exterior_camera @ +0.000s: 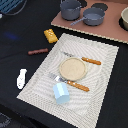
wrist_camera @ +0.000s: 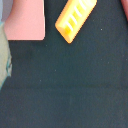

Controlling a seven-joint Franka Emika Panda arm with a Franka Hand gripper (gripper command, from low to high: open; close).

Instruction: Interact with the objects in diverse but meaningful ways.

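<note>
Orange-yellow block (exterior_camera: 50, 35), ridged top, lying flat on black cloth (exterior_camera: 20, 30), just off the striped placemat's (exterior_camera: 102, 75) corner. Showing in wrist view (wrist_camera: 75, 18) too: slotted ridges, tilted diagonally, near a pink board edge (wrist_camera: 25, 22). Brown stick (exterior_camera: 38, 51) lying near the block, also on the cloth. White bone piece (exterior_camera: 21, 78) sitting further along the cloth beside the mat edge. Light blue faceted cup (exterior_camera: 61, 92) standing on the mat, just beside the tan plate (exterior_camera: 73, 68) and touching the fork (exterior_camera: 70, 82). Jaws are empty; cannot tell their opening in either view, nor block's height relative to them.
</note>
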